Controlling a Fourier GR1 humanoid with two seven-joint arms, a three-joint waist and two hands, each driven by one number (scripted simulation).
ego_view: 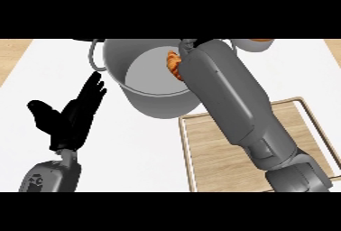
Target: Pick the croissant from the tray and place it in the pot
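Right forearm [226, 90] lay across the wooden tray [203, 151] to the grey pot [160, 106]. Croissant [174, 64] was over the pot's opening, against the forearm's end. Right hand was hidden there, state could not be told. Left hand [73, 117] rested spread at the left, fingers up

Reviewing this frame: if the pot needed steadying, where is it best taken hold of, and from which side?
Probably the loop handle on the left side of the pot, approached from the left by the open left hand. The handle juts clear of the rim there, while the right forearm crosses the pot's right side, partly hiding the croissant.
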